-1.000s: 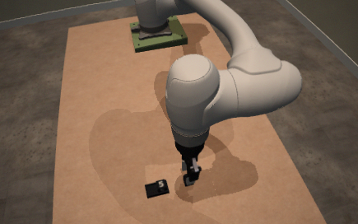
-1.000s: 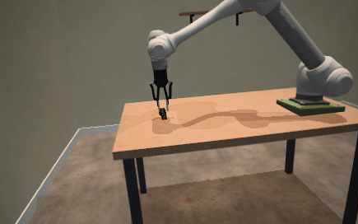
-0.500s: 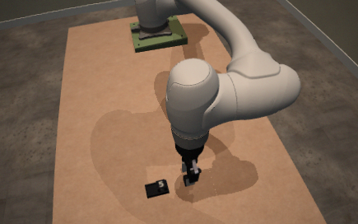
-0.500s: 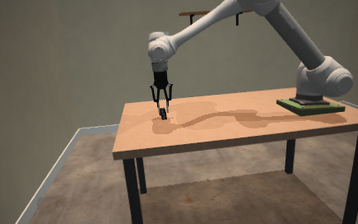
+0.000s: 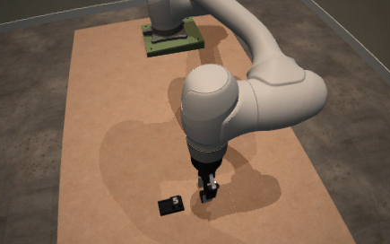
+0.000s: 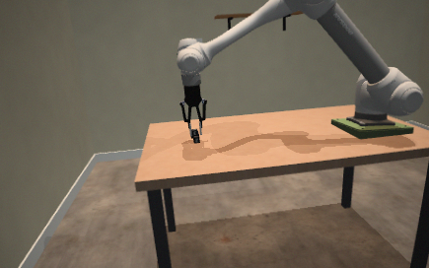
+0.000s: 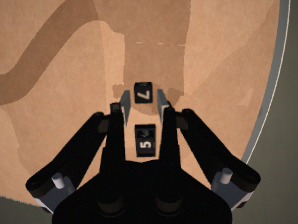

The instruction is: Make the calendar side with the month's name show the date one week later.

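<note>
A black tray [image 5: 165, 207] lies on the table; no month's name is readable. A black cube with a white 5 on top [image 5: 176, 201] [image 7: 145, 145] sits in its right half in the top view; the left half looks empty. A second black cube [image 7: 143, 93] stands on the table outside the tray, showing a 7 turned upside down in the wrist view. My gripper [image 5: 206, 191] [image 6: 196, 131] [image 7: 143, 97] points down, its fingers open on either side of the 7 cube with gaps visible. The fingers mostly hide that cube in the top view.
The wooden table [image 5: 113, 85] [image 6: 272, 160] carries the arm's green base plate [image 5: 176, 47] [image 6: 371, 128] at its far end. The tray stands close beside the gripper, on its left in the top view. A wall shelf [image 6: 257, 16] is in the background.
</note>
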You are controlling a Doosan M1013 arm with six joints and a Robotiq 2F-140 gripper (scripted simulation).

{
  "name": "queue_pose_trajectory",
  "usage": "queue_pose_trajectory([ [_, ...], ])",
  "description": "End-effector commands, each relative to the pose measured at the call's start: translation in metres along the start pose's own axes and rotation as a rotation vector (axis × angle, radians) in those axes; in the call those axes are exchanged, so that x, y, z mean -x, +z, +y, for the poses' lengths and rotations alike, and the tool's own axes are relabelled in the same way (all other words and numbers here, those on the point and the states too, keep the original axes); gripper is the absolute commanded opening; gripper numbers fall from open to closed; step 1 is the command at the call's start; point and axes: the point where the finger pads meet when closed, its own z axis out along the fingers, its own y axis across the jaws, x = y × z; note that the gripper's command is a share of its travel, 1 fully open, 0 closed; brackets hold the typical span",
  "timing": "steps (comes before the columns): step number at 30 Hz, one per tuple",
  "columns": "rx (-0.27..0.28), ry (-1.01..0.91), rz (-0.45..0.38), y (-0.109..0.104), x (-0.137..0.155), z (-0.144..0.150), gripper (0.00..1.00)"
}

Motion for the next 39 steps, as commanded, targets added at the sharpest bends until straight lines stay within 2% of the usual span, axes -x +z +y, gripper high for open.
queue_pose_trajectory([
  [1, 0.0, 0.0, 0.0, 0.0, 0.0, 0.0, 0.35],
  [29, 0.0, 0.0, 0.0, 0.0, 0.0, 0.0, 0.35],
  [39, 0.0, 0.0, 0.0, 0.011, 0.0, 0.0, 0.35],
])
